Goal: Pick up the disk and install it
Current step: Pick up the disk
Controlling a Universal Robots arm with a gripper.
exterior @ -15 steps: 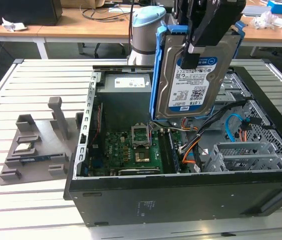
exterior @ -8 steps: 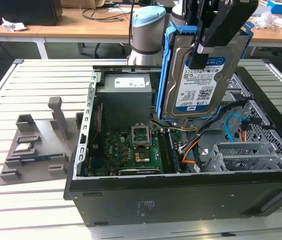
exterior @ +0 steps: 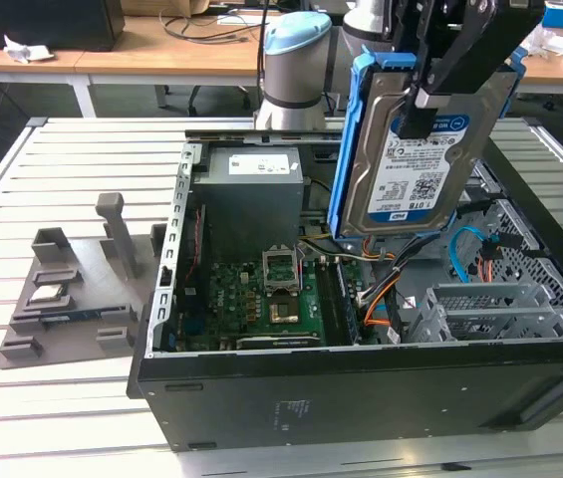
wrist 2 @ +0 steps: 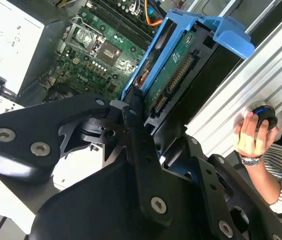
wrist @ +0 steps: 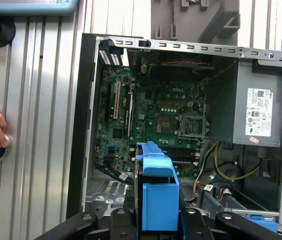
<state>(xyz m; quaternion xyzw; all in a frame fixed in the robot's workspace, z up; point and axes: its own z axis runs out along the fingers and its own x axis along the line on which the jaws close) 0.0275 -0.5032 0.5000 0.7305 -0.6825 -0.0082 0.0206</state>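
Note:
The disk [exterior: 416, 169] is a silver hard drive with a white-and-blue label in a blue plastic carrier. It hangs on edge, tilted, above the open computer case [exterior: 361, 388]. My gripper [exterior: 440, 75] is shut on its upper part, black fingers [exterior: 460, 60] lying across the label face. In the second wrist view the disk [wrist 2: 173, 75] shows its green circuit board and blue carrier above the motherboard [wrist 2: 101, 50]. In the first wrist view the blue carrier [wrist: 156, 195] sticks out between the fingers over the case's open side.
A grey power supply box [exterior: 253, 194] sits inside the case at the back. Metal drive cages [exterior: 500, 304] and orange and blue cables [exterior: 391, 294] fill the exterior view's right. A grey fixture [exterior: 72, 284] stands on the slatted table. A person's hand [wrist 2: 253, 137] rests on a round button.

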